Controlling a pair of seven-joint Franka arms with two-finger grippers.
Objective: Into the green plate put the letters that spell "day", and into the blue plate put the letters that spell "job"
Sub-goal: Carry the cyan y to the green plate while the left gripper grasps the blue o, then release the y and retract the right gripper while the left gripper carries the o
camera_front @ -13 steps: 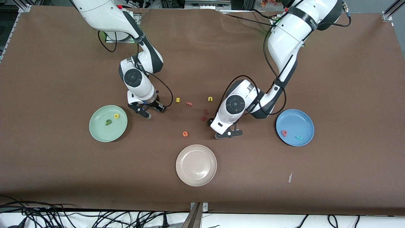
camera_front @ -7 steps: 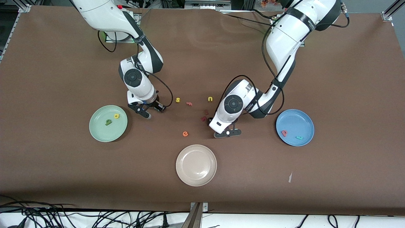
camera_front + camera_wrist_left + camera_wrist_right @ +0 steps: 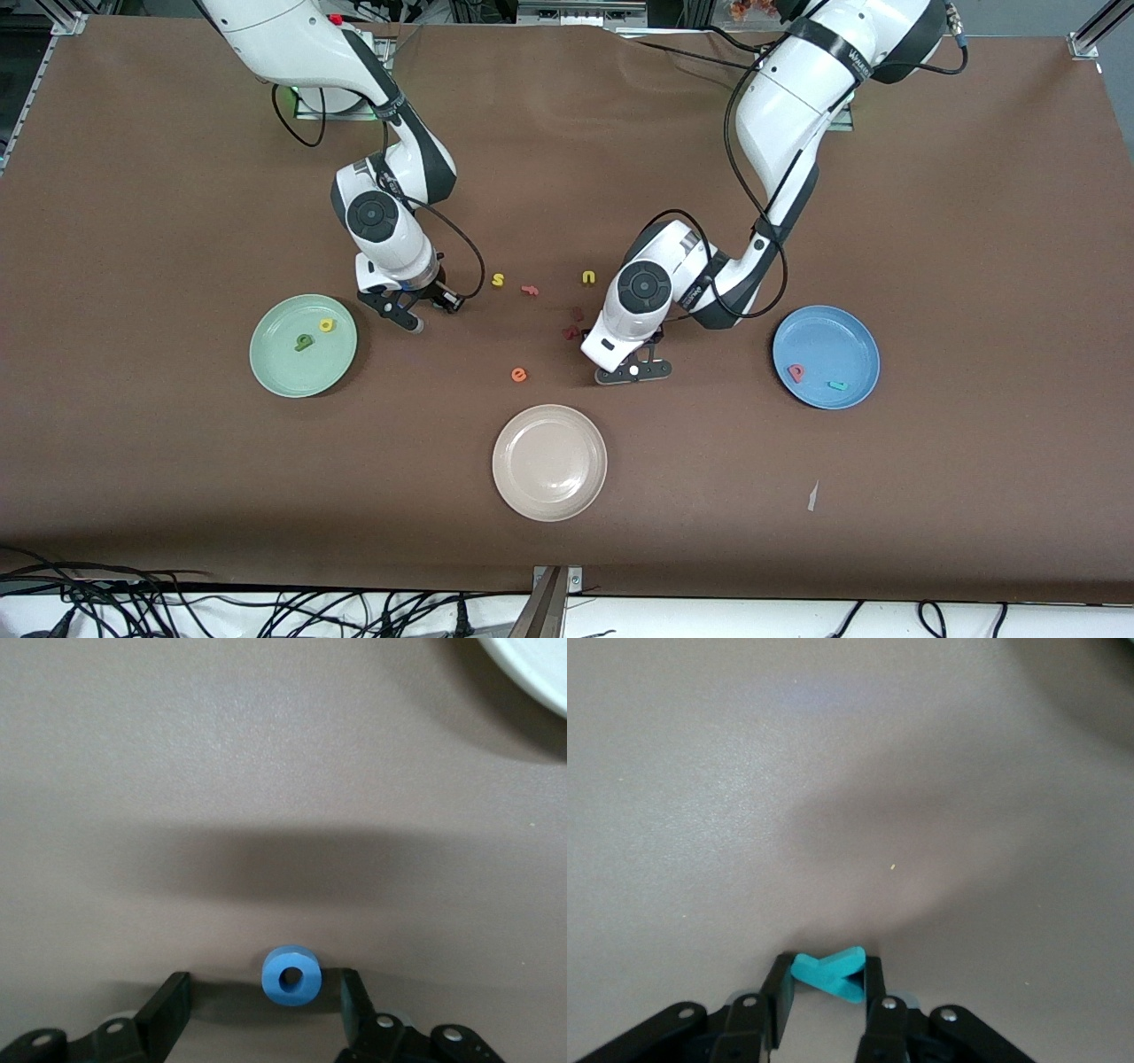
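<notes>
The brown surface [image 3: 974, 177] carries two arms, three plates and twelve small foam letters.

The left arm [image 3: 780, 106] bends down to the middle, its wrist low at about 1 o'clock of the beige plate [image 3: 549, 461]. The left jaws are released and straddle the blue o [image 3: 291, 975], which lies flat on the surface between them, with a gap on at least one side. The right arm [image 3: 292, 44] reaches down at about 2 o'clock of the green plate [image 3: 275, 372]. The right jaws are clenched on the teal y [image 3: 828, 974], both fingers pressing its sides.

The green plate holds two letters: the yellow d [image 3: 327, 325] and the olive a [image 3: 304, 342] near its middle. The blue plate [image 3: 833, 337] holds two: the pink b [image 3: 796, 373] and the teal j [image 3: 836, 385] at its 4 o'clock. The beige plate holds nothing.

Six letters lie loose between the arms: a yellow s [image 3: 499, 280], a yellow u [image 3: 588, 277], three red letters [image 3: 577, 313] and an orange e [image 3: 519, 375] at 11 o'clock of the beige plate.
</notes>
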